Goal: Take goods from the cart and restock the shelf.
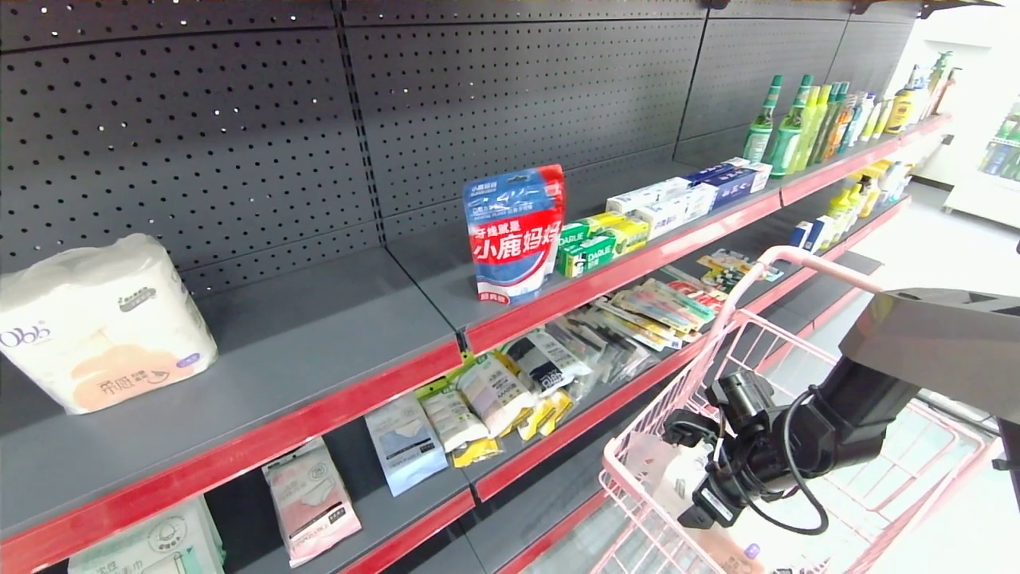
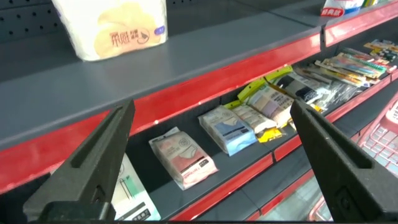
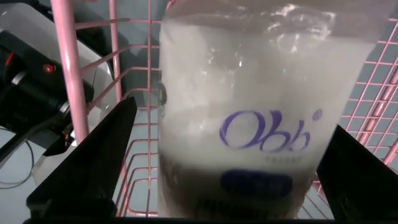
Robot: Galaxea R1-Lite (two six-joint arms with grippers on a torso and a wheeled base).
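Note:
A white tissue pack (image 3: 261,106) with purple print stands inside the pink cart (image 1: 789,259), and its peach-coloured lower end (image 1: 729,552) peeks out there. My right gripper (image 3: 233,121) is down in the cart, open, one finger on each side of this pack; a gap shows beside one finger (image 3: 106,155). The right gripper (image 1: 705,498) sits low in the basket at the bottom right. A matching tissue pack (image 1: 100,323) rests on the upper shelf board (image 1: 319,335) at the left. My left gripper (image 2: 211,106) is open and holds nothing, facing the shelves below that pack (image 2: 115,28).
A blue and red pouch (image 1: 514,231) stands mid-shelf, with green toothpaste boxes (image 1: 598,239) and white boxes to its right. The lower shelf holds bagged masks (image 1: 406,438) and toothbrush packs (image 1: 653,307). Between the shelved tissue pack and the pouch the board is bare.

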